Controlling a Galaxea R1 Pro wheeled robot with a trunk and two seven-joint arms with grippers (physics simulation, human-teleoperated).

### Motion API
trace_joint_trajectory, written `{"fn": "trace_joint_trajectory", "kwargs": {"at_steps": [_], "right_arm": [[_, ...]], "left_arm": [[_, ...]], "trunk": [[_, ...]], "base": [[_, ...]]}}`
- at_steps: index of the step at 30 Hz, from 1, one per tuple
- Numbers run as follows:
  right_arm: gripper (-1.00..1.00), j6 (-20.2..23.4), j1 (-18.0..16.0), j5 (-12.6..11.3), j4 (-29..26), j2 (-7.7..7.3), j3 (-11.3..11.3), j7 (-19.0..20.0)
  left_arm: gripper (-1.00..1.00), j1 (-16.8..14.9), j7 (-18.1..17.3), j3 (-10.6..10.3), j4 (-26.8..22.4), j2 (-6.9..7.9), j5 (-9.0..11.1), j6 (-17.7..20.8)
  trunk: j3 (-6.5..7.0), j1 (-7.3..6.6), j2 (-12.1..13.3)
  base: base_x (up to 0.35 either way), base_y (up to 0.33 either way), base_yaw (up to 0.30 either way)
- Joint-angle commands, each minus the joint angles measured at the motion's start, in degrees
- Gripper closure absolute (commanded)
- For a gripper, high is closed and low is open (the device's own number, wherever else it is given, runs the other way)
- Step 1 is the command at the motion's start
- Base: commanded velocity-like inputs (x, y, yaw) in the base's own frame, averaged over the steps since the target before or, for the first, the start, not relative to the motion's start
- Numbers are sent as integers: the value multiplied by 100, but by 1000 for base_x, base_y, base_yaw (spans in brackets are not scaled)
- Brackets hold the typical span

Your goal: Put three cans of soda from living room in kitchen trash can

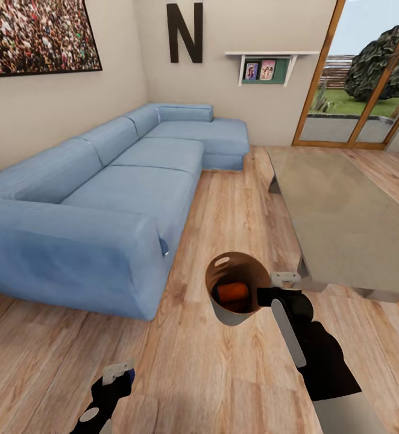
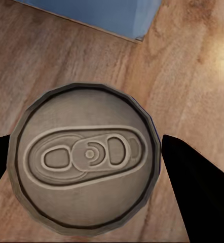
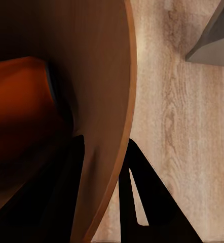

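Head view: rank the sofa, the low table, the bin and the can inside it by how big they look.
1. sofa
2. low table
3. bin, held at its rim by the right tool
4. can, partly hidden inside

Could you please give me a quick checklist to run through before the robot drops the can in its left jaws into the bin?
1. Left gripper holds a soda can, a finger on each side: ok.
2. Right gripper clamps the trash can wall, one finger inside, one outside: ok.
3. Bin opening faces up: ok.
4. One orange can lies inside already, room left: ok.
5. Held can above the bin opening: not ok, left gripper sits off to the side.
6. Third can's whereabouts: cannot tell.
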Motion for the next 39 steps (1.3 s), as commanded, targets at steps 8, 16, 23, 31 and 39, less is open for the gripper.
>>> {"fn": "trace_joint_trajectory", "kwargs": {"at_steps": [8, 16, 23, 31, 39], "right_arm": [[100, -18, -3, -15, -3, 1, 1, 10], [100, -20, -3, -15, -3, 1, 1, 10], [100, -20, -3, -15, -3, 1, 1, 10], [100, -20, -3, -15, -3, 1, 1, 10], [100, -18, -3, -15, -4, 1, 1, 10]], "left_arm": [[100, 0, 8, -1, 1, 0, -41, 0], [100, 0, 8, -1, 0, 0, -44, 0], [100, 0, 8, -1, 0, 0, -44, -8], [100, 0, 8, 4, -90, 0, -44, -12], [100, 0, 8, 8, -155, 0, -44, 0]], "trunk": [[1, 0, 0], [1, 0, 0], [1, 0, 0], [19, -22, 40], [163, -198, 361]], "base": [[-153, 0, 0], [-81, 0, 0], [-6, 0, 0], [0, 0, 0], [0, 0, 0]]}}
